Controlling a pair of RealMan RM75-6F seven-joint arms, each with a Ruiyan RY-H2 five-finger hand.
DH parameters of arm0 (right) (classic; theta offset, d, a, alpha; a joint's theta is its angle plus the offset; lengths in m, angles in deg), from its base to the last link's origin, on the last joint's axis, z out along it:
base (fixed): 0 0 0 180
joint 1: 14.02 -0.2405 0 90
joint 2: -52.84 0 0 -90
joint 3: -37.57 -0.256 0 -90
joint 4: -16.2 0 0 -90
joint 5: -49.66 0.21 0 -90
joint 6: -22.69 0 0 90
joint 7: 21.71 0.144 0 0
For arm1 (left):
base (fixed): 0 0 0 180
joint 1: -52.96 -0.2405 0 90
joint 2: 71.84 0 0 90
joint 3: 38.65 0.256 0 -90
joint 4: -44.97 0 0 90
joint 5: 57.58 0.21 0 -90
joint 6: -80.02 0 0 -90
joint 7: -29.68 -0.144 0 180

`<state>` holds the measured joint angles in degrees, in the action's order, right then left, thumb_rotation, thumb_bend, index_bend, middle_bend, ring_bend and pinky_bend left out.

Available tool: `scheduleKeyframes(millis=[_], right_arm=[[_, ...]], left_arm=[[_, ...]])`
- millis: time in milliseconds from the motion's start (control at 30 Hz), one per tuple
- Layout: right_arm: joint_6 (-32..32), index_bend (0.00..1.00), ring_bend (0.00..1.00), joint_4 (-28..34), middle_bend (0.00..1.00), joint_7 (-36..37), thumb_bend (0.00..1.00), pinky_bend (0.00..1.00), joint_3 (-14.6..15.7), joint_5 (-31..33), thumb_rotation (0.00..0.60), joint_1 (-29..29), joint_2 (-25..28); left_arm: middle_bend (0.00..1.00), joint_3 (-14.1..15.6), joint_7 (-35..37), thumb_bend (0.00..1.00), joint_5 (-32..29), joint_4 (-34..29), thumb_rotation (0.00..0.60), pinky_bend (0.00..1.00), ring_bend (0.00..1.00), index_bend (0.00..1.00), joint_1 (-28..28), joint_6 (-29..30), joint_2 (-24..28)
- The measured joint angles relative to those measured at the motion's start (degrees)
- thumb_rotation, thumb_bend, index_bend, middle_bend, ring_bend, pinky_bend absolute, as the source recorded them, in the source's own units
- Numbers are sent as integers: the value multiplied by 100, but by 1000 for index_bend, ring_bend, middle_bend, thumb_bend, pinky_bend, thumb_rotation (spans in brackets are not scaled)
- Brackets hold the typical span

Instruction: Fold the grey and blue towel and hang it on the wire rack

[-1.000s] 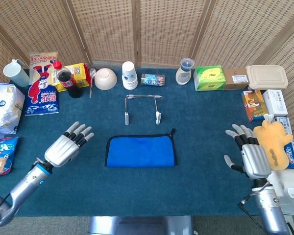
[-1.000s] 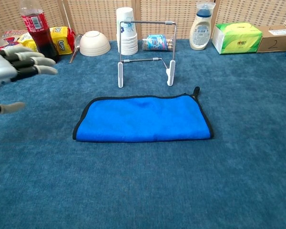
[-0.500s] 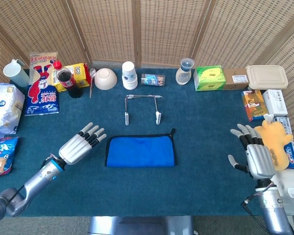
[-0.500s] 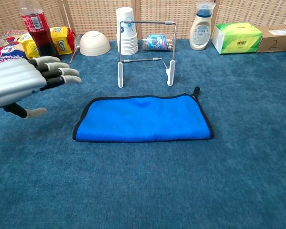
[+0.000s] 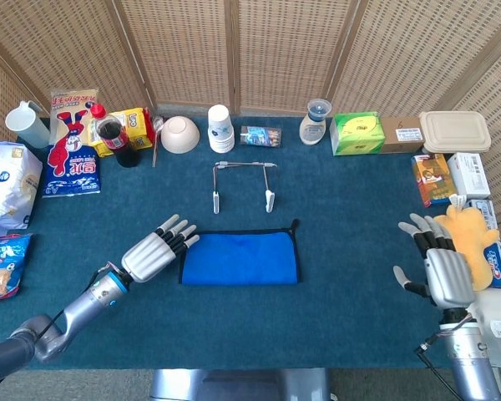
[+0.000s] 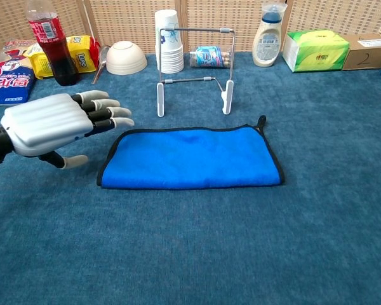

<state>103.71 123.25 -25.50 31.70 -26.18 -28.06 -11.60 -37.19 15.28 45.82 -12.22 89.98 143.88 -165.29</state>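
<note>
The towel (image 5: 240, 257) (image 6: 192, 157) lies flat on the table, folded into a long rectangle, blue side up with a dark edge and a small loop at its far right corner. Behind it stands the wire rack (image 5: 243, 184) (image 6: 193, 68), upright and bare. My left hand (image 5: 154, 253) (image 6: 54, 124) hovers open just left of the towel's left edge, its fingers stretched toward it, holding nothing. Far to the right, my right hand (image 5: 438, 266) is open, well away from the towel, and shows only in the head view.
Along the back edge stand a cola bottle (image 6: 49, 42), snack bags (image 5: 73, 142), a bowl (image 6: 126, 58), stacked paper cups (image 6: 169, 42), a white bottle (image 6: 268, 27), a green tissue pack (image 6: 315, 49) and boxes (image 5: 407, 134). A yellow plush toy (image 5: 466, 242) sits beside my right hand.
My left hand has moved right and toward the towel, from well left of it to just beside its left edge. My right hand has moved slightly to the right.
</note>
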Motion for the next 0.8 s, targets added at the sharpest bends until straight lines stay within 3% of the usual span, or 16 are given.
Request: scheduleKeyframes(millis=[800], right_arm=[[56,173,0,110,98,57,308,0,-80,-63,600,239,114]], left_arm=[[0,84,224,215,-121,344,600,0,0,0,392,-11,-386]])
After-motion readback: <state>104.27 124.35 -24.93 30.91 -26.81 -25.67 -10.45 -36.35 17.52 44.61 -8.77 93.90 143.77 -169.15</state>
